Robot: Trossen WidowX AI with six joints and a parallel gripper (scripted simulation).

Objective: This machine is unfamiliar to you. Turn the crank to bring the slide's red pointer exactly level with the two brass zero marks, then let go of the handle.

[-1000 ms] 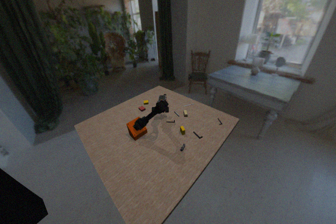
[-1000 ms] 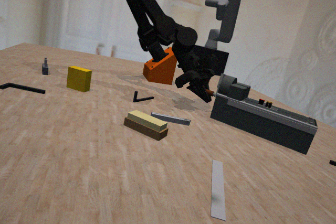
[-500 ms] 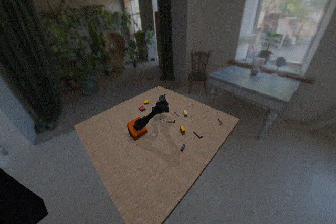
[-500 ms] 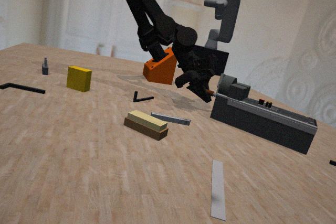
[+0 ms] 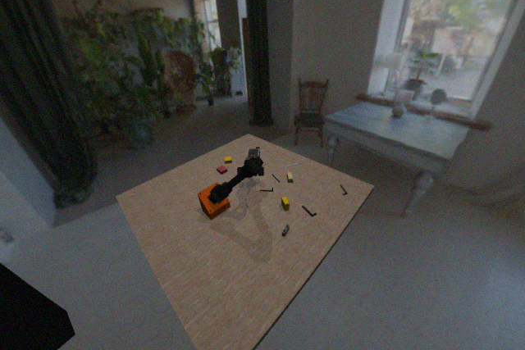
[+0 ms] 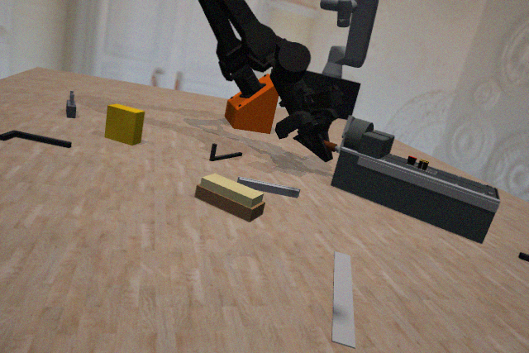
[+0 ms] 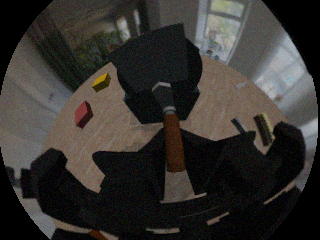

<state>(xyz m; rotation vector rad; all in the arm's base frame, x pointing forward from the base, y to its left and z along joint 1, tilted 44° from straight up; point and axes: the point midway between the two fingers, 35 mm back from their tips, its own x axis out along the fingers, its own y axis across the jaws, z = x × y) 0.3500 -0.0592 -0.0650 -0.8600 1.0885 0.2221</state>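
The dark grey machine (image 6: 410,199) (image 7: 152,70) stands on the table; it is small in the top view (image 5: 253,153). The crank's brown handle (image 6: 331,145) (image 7: 174,145) sticks out of its near end. My gripper (image 6: 325,148) (image 7: 168,130) is shut on that handle, with the fingers on either side of it. On the machine's top, in the exterior view, the red pointer (image 6: 412,159) sits a little nearer the crank end than the brass-coloured marks (image 6: 423,164), with a small gap between. The wrist view hides the pointer and marks behind the machine's end.
A yellow block (image 5: 228,160) (image 7: 101,82) and a red block (image 5: 221,169) (image 7: 83,114) lie beside the machine. A cream-and-brown block (image 6: 231,195), a grey bar (image 6: 269,187), a black angled key (image 6: 221,155), a flat strip (image 6: 344,302) and another yellow block (image 6: 123,124) are on the table.
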